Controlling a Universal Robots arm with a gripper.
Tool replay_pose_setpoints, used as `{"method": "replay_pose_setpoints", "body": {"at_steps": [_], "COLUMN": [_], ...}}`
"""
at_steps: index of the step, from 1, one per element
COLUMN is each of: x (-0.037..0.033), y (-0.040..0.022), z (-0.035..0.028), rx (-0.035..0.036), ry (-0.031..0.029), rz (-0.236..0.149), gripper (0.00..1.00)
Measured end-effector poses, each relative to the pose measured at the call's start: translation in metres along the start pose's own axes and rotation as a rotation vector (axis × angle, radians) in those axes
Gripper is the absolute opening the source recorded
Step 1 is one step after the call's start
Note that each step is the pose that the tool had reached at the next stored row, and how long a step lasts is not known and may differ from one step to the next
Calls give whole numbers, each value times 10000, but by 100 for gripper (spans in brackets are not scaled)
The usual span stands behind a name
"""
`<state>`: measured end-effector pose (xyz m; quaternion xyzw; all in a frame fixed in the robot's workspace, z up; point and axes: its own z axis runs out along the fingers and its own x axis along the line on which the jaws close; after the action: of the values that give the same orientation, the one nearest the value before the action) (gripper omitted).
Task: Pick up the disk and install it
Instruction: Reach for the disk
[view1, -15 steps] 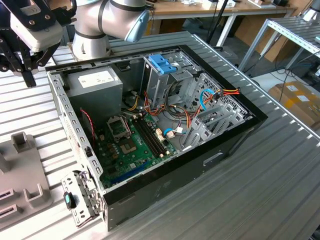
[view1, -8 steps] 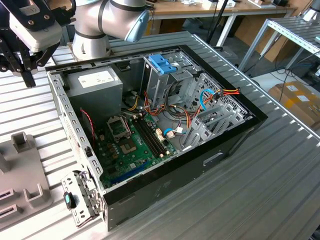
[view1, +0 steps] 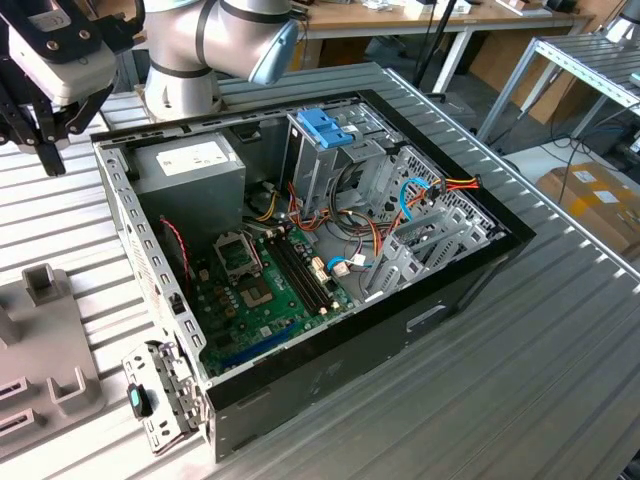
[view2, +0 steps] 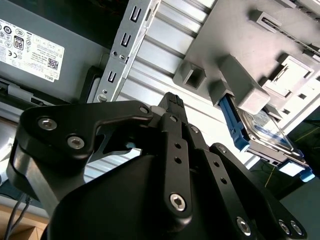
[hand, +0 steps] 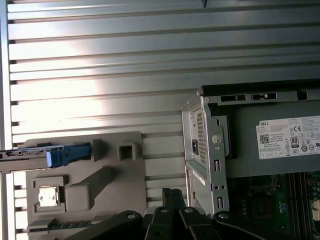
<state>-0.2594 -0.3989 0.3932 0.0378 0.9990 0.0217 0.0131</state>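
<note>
The disk (hand: 25, 159) stands on edge in a slot of a grey fixture (hand: 117, 172), with a blue rail along its side. In the second wrist view the disk (view2: 267, 131) shows its silver face and blue rail behind a fixture block. My gripper (view1: 50, 160) hangs at the exterior view's upper left, above the ribbed table beside the open computer case (view1: 330, 330). Its black fingertips (hand: 172, 192) lie together, shut on nothing, between the fixture and the case corner. The gripper (view2: 172, 100) is well apart from the disk.
The case holds a grey power supply (view1: 190, 165), a green motherboard (view1: 265, 295), cables, and a metal drive cage with a blue bracket (view1: 325, 125). The fixture (view1: 45, 330) sits at the exterior view's left. A detached metal bracket (view1: 160, 395) lies by the case's front corner.
</note>
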Motion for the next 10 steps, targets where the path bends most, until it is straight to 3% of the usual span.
{"method": "replay_pose_setpoints", "body": {"at_steps": [10], "x": [35], "y": [-3], "z": [-1], "rx": [1], "ry": [0], "rz": [1], "gripper": [11]}}
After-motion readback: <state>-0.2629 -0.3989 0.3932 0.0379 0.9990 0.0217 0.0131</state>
